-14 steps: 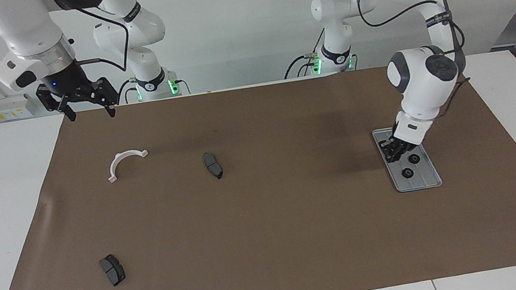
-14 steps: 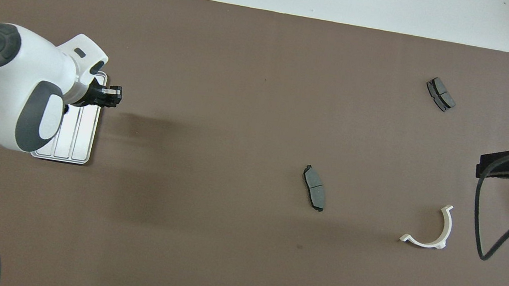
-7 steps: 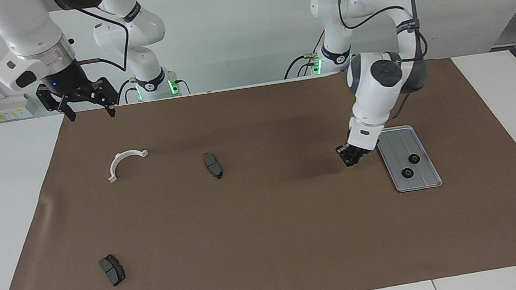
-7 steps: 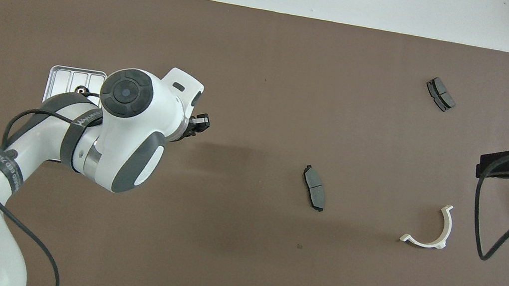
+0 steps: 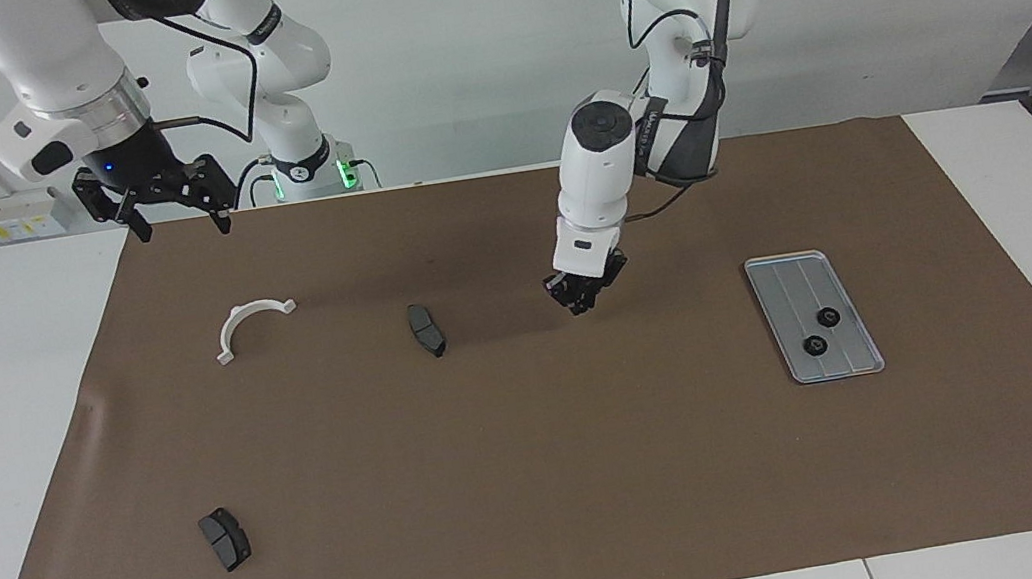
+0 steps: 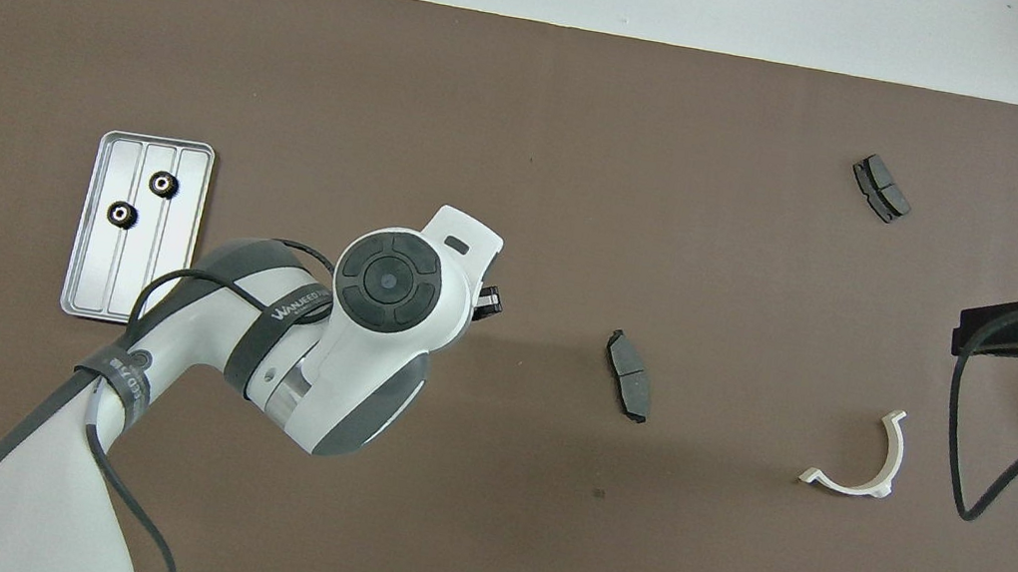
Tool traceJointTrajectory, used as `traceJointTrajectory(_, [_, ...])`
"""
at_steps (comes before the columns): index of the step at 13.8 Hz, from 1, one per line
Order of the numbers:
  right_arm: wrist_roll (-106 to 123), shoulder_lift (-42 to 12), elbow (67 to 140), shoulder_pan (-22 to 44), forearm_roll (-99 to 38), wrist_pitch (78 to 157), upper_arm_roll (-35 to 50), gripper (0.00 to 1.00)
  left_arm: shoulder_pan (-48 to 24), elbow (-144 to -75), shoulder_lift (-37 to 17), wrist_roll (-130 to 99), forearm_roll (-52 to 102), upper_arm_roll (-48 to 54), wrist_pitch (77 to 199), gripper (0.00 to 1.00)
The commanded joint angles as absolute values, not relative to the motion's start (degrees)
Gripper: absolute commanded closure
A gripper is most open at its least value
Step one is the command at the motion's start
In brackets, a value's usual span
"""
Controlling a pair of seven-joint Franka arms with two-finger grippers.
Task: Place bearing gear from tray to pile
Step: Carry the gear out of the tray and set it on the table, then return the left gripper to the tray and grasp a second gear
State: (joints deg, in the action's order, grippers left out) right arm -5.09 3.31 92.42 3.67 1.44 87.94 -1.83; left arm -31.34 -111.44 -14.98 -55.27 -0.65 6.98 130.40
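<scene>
The silver-grey tray (image 5: 782, 277) lies on the brown mat toward the left arm's end, also in the overhead view (image 6: 172, 276). Two black bearing gears (image 5: 827, 316) (image 5: 815, 345) lie on it. My left gripper (image 5: 579, 304) hangs low over the mat between the tray and a dark grey brake pad (image 5: 426, 329). Its fingers are closed on a small dark bearing gear that barely shows. In the overhead view the wrist hides most of this gripper (image 6: 488, 301). My right gripper (image 5: 180, 231) waits open and raised over the mat's edge at the right arm's end.
The pile's parts lie scattered toward the right arm's end: a white half-ring bracket (image 5: 250, 319) (image 6: 886, 464), the brake pad (image 6: 628, 375) near the middle, and a second brake pad (image 5: 225, 538) (image 6: 881, 188) farther from the robots. A cable (image 6: 995, 480) hangs by the right gripper.
My left gripper has left the tray and swung across the mat toward the middle brake pad, fingers closed. Two gears stay on the tray. The right arm has not moved.
</scene>
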Motion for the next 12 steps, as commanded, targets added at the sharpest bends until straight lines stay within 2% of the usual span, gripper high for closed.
traceJointTrajectory(1, [-3.9, 4.7, 94.0, 3.3, 0.4, 88.6, -1.8, 0.0, -33.0, -106.8, -18.5, -57.0, -2.0, 5.9, 129.6, 0.74])
traceJointTrajectory(2, [-3.9, 4.7, 94.0, 3.3, 0.4, 88.6, -1.8, 0.0, -33.1, -106.4, -18.8, -57.0, -2.0, 5.9, 129.6, 0.74])
traceJointTrajectory(3, [-3.9, 4.7, 94.0, 3.3, 0.4, 88.6, -1.8, 0.0, -33.0, -106.3, -18.7, -57.0, -2.2, 5.9, 129.6, 0.67])
traceJointTrajectory(4, [-3.9, 4.7, 94.0, 3.3, 0.4, 88.6, -1.8, 0.0, -33.0, -106.3, -18.8, -57.0, -2.4, 5.9, 129.6, 0.64])
traceJointTrajectory(5, [-3.9, 4.7, 94.0, 3.3, 0.4, 88.6, -1.8, 0.0, -33.0, -106.3, -18.8, -57.0, -2.5, 5.9, 129.6, 0.54])
traceJointTrajectory(7, [-3.9, 4.7, 94.0, 3.3, 0.4, 88.6, -1.8, 0.0, -33.0, -106.1, -18.7, -56.9, -2.6, 5.9, 129.0, 0.19])
traceJointTrajectory(9, [-3.9, 4.7, 94.0, 3.3, 0.4, 88.6, -1.8, 0.0, -30.7, -104.0, -18.8, -55.1, -3.4, 6.0, 125.5, 0.18])
traceJointTrajectory(12, [-3.9, 4.7, 94.0, 3.3, 0.4, 88.6, -1.8, 0.0, -21.9, -103.9, -17.1, -42.3, -3.2, 6.2, 122.2, 0.2])
